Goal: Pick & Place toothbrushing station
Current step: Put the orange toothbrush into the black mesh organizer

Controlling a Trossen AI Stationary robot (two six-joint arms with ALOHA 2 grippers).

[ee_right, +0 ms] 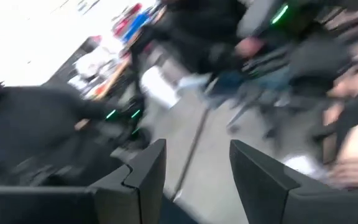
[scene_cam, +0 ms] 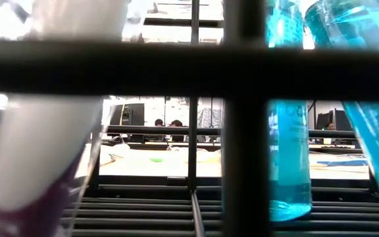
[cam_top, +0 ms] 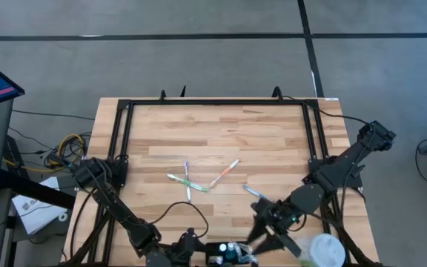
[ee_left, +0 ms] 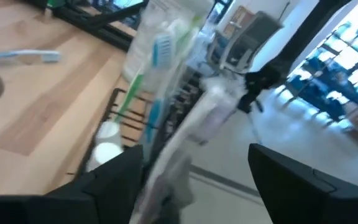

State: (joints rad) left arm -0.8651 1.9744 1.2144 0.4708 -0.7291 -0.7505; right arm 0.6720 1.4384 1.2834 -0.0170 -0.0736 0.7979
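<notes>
A grey floor crossed by dark lines is seen around a pale wooden tabletop (cam_top: pixel 221 133) edged by a black frame. Near the middle of the tabletop, several toothbrushes (cam_top: pixel 187 180) are scattered, some crossing one another. At the near edge, the black toothbrushing station (cam_top: pixel 224 254) is found between the two arms, with brushes and tubes standing in it. The left end effector (cam_top: pixel 193 247) is placed just beside the station, and in the left wrist view its fingers (ee_left: pixel 114 177) are spread wide with nothing clamped between them. The right end effector (cam_top: pixel 262 226) is held near the station's other side; it is partly open. A white cup (cam_top: pixel 325 251) stands beside the right arm.
</notes>
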